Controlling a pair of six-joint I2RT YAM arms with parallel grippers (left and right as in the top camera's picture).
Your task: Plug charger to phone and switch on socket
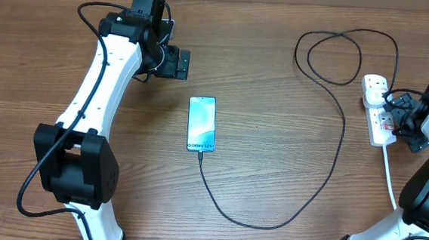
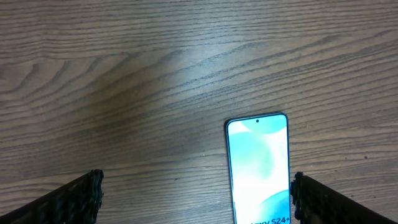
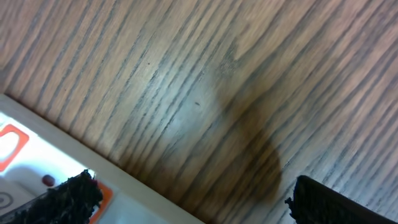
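Observation:
The phone (image 1: 201,124) lies flat mid-table with its light blue screen lit; it also shows in the left wrist view (image 2: 258,168). The black charger cable (image 1: 340,144) meets the phone's near short edge, curves right, loops at the back and ends at a white plug (image 1: 387,93) on the white socket strip (image 1: 374,116). My left gripper (image 1: 179,63) is open and empty, behind and to the left of the phone (image 2: 196,199). My right gripper (image 1: 395,111) is open and empty right at the strip. The right wrist view (image 3: 196,199) shows the strip's edge and red-orange switch (image 3: 12,143).
The strip's thick white cord (image 1: 389,174) runs toward the front right edge, beside my right arm. The cable's loop (image 1: 340,57) lies at the back right. Bare wooden tabletop (image 1: 276,102) lies between the phone and the strip.

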